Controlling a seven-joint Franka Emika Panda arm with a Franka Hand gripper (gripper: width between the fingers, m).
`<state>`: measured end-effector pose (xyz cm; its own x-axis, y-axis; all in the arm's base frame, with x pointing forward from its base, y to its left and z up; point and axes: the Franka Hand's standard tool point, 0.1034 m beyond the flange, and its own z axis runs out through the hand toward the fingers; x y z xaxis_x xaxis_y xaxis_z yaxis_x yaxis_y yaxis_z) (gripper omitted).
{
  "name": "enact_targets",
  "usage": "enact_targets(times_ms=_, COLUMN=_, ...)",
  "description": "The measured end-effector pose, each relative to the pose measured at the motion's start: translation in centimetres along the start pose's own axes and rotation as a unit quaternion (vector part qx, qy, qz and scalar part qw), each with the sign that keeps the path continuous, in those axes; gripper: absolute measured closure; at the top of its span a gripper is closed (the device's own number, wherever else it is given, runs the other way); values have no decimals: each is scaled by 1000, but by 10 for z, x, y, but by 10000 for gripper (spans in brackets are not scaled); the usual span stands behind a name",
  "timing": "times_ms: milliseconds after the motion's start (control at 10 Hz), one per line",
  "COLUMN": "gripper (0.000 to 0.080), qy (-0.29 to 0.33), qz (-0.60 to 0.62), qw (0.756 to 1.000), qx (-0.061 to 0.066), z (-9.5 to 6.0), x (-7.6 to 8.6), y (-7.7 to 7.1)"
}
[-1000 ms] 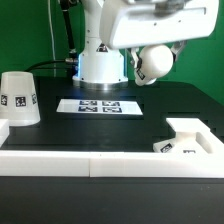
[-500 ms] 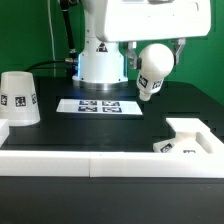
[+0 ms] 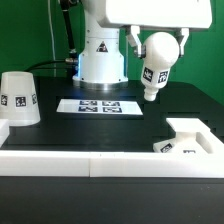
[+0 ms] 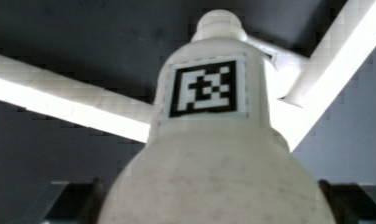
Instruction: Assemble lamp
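Note:
My gripper (image 3: 158, 42) is shut on the white bulb (image 3: 155, 62) and holds it in the air above the table, right of the robot pedestal. The round head is between the fingers and the tagged stem points down and slightly to the exterior view's left. In the wrist view the bulb (image 4: 211, 130) fills the frame, stem away from the camera, with the dark fingers (image 4: 75, 200) on both sides of its head. The cone shade (image 3: 18, 100) stands on the table at the exterior view's left. The flat square base (image 3: 190, 140) lies at the right front, by the rail.
The marker board (image 3: 98, 105) lies flat before the white robot pedestal (image 3: 100, 55). A long white rail (image 3: 90, 165) runs along the front edge. White rails also show in the wrist view (image 4: 60, 95) under the bulb.
The bulb has swung from lying sideways to pointing stem down, and the gripper has shifted a little to the exterior view's right.

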<state>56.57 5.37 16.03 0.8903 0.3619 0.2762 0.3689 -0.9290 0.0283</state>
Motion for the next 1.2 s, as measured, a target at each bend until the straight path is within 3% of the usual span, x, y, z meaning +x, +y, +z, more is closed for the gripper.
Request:
enact_targets(times_ms=200, gripper=220, qy=7, qz=-10, qw=1000, qx=-3, z=3, x=2, y=0)
enact_targets(times_ms=600, gripper=220, qy=27, qz=-27, qw=999, qx=3, z=16, x=40, y=-13)
enact_targets(times_ms=900, gripper=220, qy=29, qz=-26, qw=999, qx=1, z=18, x=37, y=-11)
enact_targets(times_ms=1200, gripper=220, qy=72, qz=-27, qw=997, qx=-14, z=19, x=44, y=-14)
